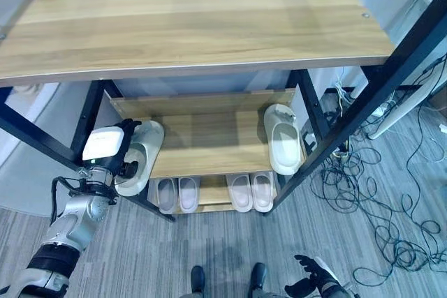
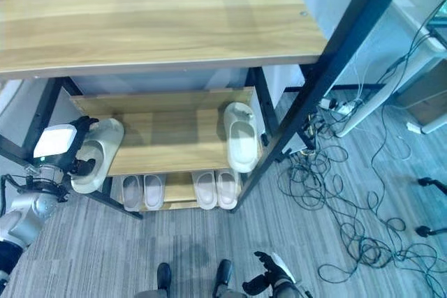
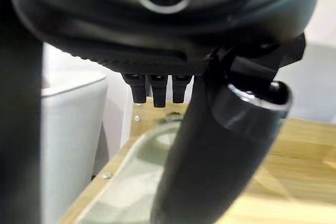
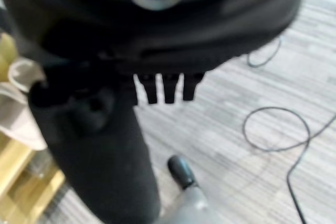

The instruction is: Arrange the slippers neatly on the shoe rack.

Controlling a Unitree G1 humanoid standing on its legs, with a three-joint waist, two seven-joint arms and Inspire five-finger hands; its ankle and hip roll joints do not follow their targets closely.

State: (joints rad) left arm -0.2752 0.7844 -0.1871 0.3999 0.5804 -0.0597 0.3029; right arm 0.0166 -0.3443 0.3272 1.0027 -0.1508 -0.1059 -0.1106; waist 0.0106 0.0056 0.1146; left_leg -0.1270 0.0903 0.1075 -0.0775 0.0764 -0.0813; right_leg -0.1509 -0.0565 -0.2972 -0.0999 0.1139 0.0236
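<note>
A pale grey-green slipper (image 1: 145, 150) lies at the left end of the rack's middle shelf (image 1: 209, 137), its heel hanging over the front corner. My left hand (image 1: 120, 146) is open on its outer side. In the left wrist view the thumb (image 3: 210, 161) crosses over that slipper (image 3: 121, 192). Its mate (image 1: 283, 139) rests at the right end of the same shelf, toe pointing to the back. My right hand (image 1: 311, 280) hangs low over the floor to the right, fingers relaxed and holding nothing.
Two pairs of pale pink slippers (image 1: 209, 192) sit side by side on the bottom shelf. The wide wooden top shelf (image 1: 195, 22) overhangs the middle one. Black frame posts (image 1: 391, 75) stand at the corners. Tangled cables (image 1: 377, 193) cover the floor to the right.
</note>
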